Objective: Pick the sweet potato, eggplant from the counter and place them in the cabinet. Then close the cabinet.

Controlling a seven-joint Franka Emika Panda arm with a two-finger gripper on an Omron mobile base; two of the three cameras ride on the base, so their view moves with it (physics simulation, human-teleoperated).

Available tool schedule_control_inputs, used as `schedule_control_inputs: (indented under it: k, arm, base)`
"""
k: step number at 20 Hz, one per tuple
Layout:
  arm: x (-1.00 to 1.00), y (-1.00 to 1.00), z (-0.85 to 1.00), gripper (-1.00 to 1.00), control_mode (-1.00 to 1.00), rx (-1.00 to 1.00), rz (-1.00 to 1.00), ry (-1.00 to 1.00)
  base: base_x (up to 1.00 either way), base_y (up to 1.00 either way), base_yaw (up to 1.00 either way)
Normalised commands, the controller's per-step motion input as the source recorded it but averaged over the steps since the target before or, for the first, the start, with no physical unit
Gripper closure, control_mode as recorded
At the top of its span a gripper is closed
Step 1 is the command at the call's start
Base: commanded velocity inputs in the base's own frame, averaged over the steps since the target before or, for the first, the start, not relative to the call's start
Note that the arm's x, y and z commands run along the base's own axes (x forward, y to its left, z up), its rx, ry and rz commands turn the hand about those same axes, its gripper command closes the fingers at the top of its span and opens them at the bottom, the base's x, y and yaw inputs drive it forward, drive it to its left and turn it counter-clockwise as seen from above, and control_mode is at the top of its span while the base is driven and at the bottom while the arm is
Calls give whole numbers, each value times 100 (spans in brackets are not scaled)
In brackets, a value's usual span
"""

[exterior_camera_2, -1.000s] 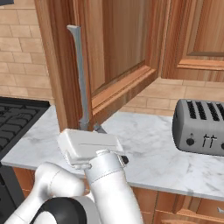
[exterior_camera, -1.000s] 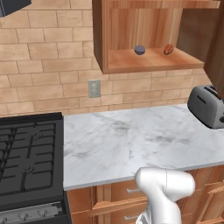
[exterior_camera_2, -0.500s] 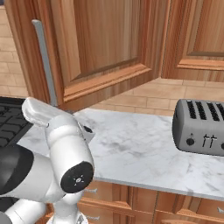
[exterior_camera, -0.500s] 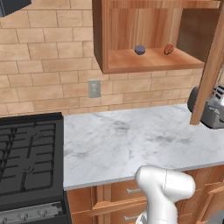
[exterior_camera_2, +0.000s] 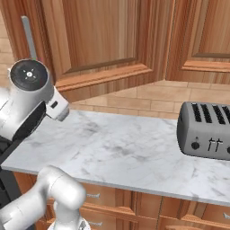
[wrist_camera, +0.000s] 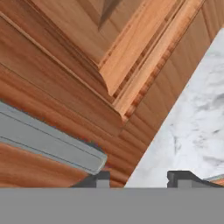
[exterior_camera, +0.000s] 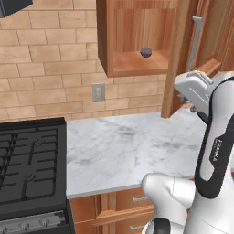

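From the left, a black stove [exterior_camera: 29, 169] adjoins the white grey-veined marble counter [exterior_camera: 123, 151] below a tan brick wall with an outlet [exterior_camera: 98, 92]. Above, the reddish-brown wooden cabinet [exterior_camera: 137, 36] holds the dark round eggplant [exterior_camera: 146, 52] on its shelf. Its panelled door [exterior_camera_2: 103, 40], with a thin metal handle [wrist_camera: 48, 140], stands partly open. The tool [wrist_camera: 138, 179] sits beside the handle, its tips wide apart, clamping nothing. A grey toaster [exterior_camera_2: 204, 130] rests at right.
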Motion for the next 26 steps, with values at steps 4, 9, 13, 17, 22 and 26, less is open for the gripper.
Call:
schedule_control_inputs:
  k: [4,9,13,17,22,26]
  arm:
    - [100,79,-73,-100,-100,-30,-45,-5]
    - [100,44,-83,-100,-100,-35,-42,-28]
    - [100,8,-13,-100,-100,-31,-35,-26]
    - [100,-17,83,-100,-100,-20,-31,7]
    - [100,-42,100,-100,-100,-12,-20,22]
    - [100,-36,61,-100,-100,-6,-11,33]
  base:
    - [0,0,0]
    - [0,0,0]
    - [0,0,0]
    - [0,0,0]
    - [0,0,0]
    - [0,0,0]
